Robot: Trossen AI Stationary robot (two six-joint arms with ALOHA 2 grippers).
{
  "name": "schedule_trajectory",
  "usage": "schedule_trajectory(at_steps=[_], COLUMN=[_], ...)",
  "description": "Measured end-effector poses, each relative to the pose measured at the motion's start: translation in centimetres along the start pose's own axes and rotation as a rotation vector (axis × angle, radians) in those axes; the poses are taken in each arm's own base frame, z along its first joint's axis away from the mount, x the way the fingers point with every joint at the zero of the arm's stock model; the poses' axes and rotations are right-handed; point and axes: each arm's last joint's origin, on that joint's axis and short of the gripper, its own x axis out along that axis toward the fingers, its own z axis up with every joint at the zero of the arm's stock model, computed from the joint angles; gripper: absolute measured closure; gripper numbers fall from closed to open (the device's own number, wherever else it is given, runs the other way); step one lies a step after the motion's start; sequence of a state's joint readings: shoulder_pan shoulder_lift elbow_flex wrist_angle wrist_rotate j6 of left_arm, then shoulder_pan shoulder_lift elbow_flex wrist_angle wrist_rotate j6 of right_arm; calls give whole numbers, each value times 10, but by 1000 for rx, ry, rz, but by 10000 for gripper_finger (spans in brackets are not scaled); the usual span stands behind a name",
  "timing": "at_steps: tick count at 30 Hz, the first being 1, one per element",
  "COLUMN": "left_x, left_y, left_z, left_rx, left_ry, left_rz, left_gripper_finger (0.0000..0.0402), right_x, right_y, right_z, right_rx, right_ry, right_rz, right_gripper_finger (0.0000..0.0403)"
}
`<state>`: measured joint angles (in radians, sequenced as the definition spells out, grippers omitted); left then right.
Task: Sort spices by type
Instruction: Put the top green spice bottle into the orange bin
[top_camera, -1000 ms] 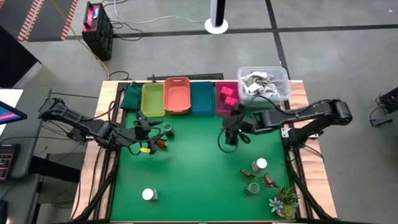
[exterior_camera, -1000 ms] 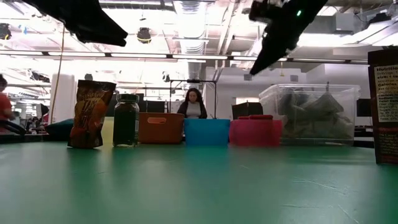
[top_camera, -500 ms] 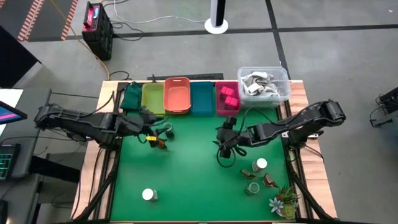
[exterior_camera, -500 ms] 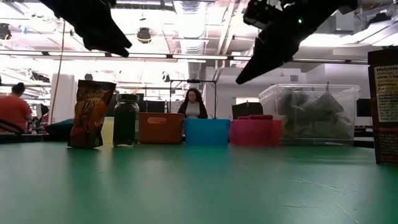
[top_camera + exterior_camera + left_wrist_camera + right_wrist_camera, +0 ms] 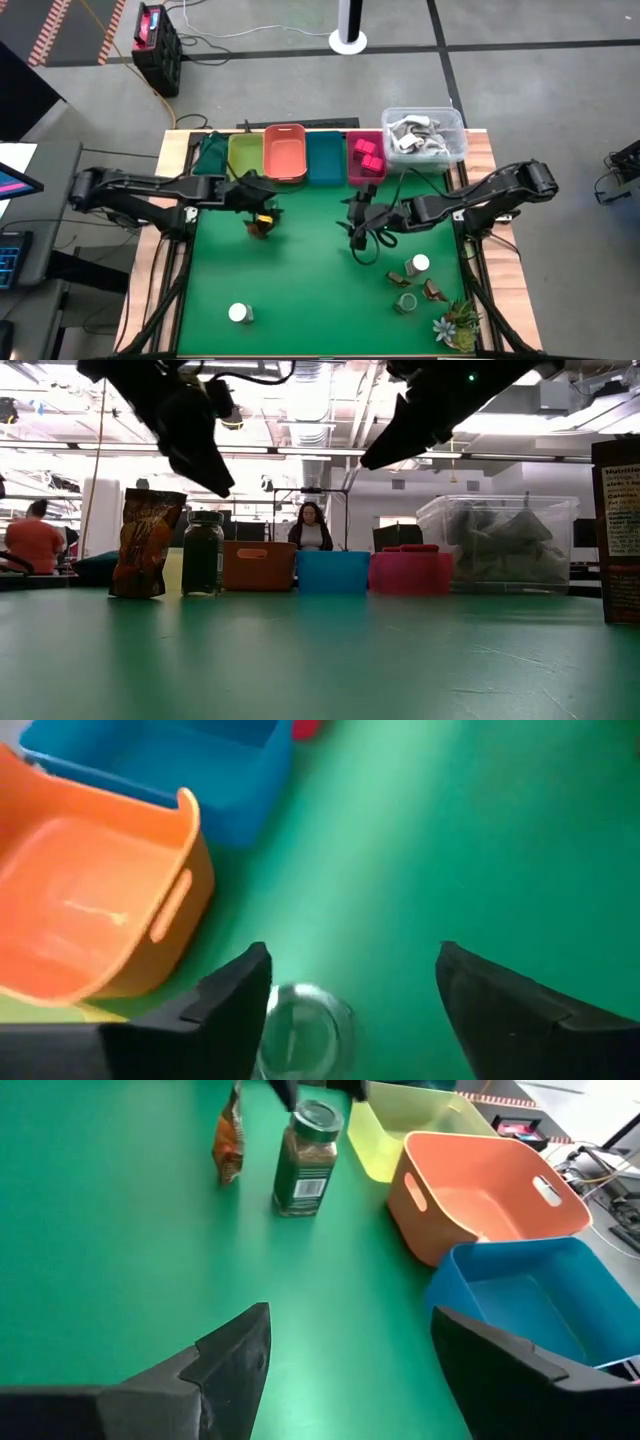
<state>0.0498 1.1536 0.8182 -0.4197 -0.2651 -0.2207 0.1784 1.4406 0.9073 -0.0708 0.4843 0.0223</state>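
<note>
Left wrist view: tool agape, empty.

In the high view, the left arm covers the green jar at centre left. The left wrist view shows only a blurred jar top, cut off at the bottom edge. At lower right of the high view, the items beside the spiky plant are too small to identify.

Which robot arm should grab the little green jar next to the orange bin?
The left one, probably. Its fingers hang open right over the green jar, while the right gripper is farther away, mid-table.
</note>
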Motion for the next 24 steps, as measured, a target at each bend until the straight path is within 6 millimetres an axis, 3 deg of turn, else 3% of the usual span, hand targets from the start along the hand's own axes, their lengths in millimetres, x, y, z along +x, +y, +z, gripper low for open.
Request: schedule_trajectory(at_steps=[8,21,24], left_x=[17,46,47], left_y=[10,8,8], left_z=[-3,-16,-17], left_rx=[59,115,138], left_ry=[168,311,325], left_rz=[47,39,36], left_gripper_finger=[74,83,103], right_x=[0,0,1], right_y=[1,1,-1], right_z=[0,0,0], right_rx=[-48,-62,-64], right_ry=[-1,-1,1], right_rz=[4,6,6], right_gripper_finger=[100,100,100])
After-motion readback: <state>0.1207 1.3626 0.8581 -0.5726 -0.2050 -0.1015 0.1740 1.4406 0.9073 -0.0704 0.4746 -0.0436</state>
